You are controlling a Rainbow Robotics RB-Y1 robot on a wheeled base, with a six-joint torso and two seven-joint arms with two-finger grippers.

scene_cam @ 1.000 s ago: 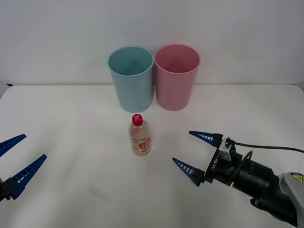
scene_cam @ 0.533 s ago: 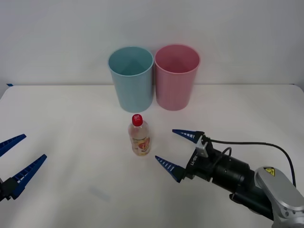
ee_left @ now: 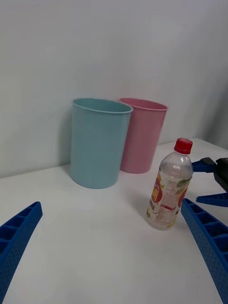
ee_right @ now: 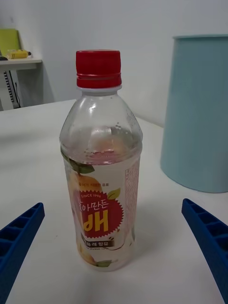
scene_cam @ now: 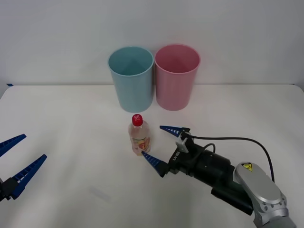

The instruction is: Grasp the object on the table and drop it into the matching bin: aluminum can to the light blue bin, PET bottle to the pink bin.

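The PET bottle [scene_cam: 140,137] stands upright on the white table [scene_cam: 71,118]; it is clear, with a red cap and an orange-yellow-white label. My right gripper [scene_cam: 153,141] is open just to its right, fingertips level with the bottle's lower half and not closed around it. In the right wrist view the bottle [ee_right: 102,166] is centred ahead of the spread blue fingers [ee_right: 19,232]. The light blue bin [scene_cam: 131,78] and the pink bin [scene_cam: 176,76] stand side by side behind it. My left gripper [scene_cam: 34,146] waits open at the table's left edge.
The left wrist view shows the bottle [ee_left: 168,190], both bins [ee_left: 97,142] [ee_left: 142,135] and the right gripper [ee_left: 209,183] beyond the bottle. A black cable [scene_cam: 237,140] trails from the right arm. A pale wall rises behind the bins.
My right gripper has moved left and forward across the table, from well right of the bottle to right beside it, still open. The left arm and bottle have not moved.
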